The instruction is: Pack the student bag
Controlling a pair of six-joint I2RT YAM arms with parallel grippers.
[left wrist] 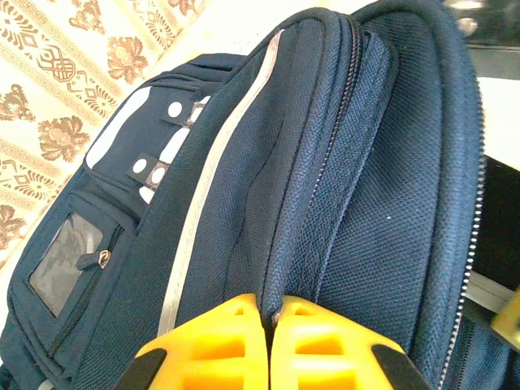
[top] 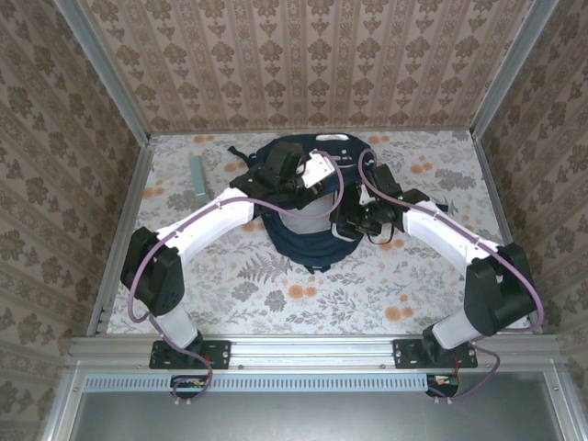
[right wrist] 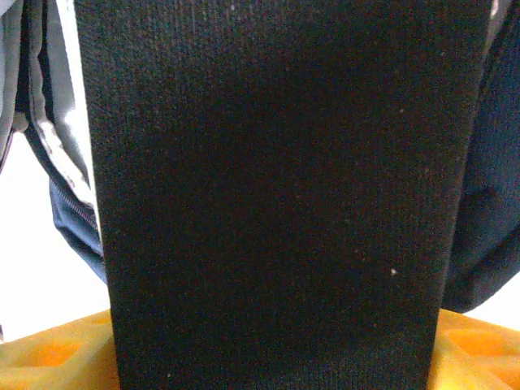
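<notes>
While my left gripper (left wrist: 270, 315) pinches the student bag (left wrist: 325, 162) at its zipper to hold it open, my right gripper (right wrist: 268, 353) clamps the black case (right wrist: 276, 179) for loading.

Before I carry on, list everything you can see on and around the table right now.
student bag: one, navy blue with white stripes, middle of the table, zip partly open
black case: one, black fabric, between the right gripper's fingers, in the bag's open mouth
teal bar: one, pale teal, flat on the table, left of the bag
table: one, floral-patterned top
left gripper: one, yellow fingers, shut on a fold of the bag by its zip
right gripper: one, yellow fingers, closed on the black case
</notes>
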